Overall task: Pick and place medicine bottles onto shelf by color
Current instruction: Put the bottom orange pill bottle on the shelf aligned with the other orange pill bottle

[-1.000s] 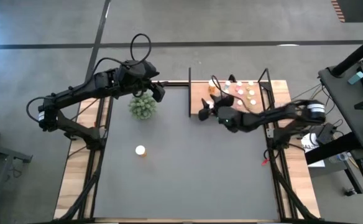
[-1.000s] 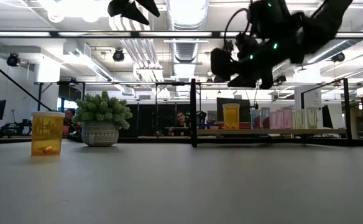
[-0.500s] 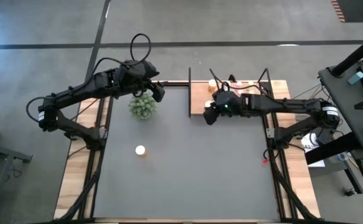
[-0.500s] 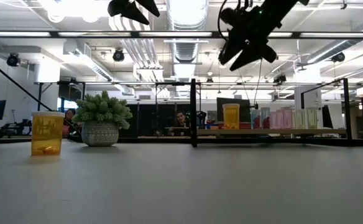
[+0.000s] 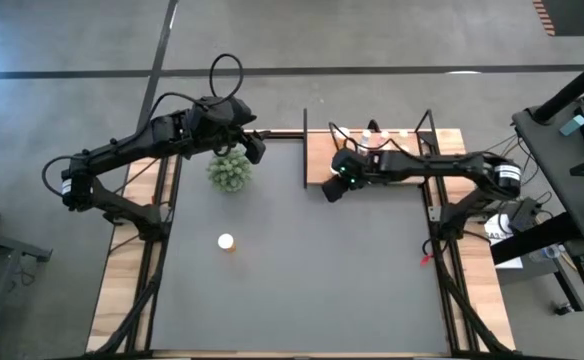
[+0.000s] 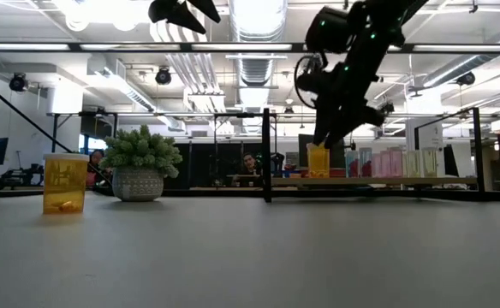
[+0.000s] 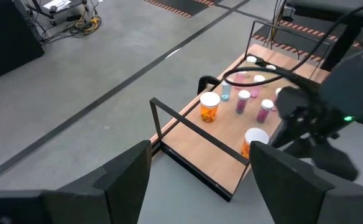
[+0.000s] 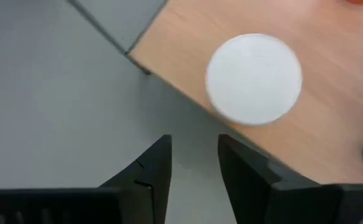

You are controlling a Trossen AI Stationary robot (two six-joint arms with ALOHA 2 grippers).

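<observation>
Your orange bottle with the white cap stood upright on the shelf, close to its near-left corner. Your right end effector hung over that corner, tips out past the shelf edge above the table, not touching the bottle. Its fingers were narrowed to a small gap, empty, gripping nothing. More bottles stood farther back on the shelf: a second orange bottle, a blue vial, pink vials. Black rods rimmed the shelf; one post rose at the corner just beside your right end effector. A lone orange bottle sat well apart on the open table with free room all around it. Plant stood near the table's far-left side. Your left end effector waited above the plant, fingers spread apart, empty.
</observation>
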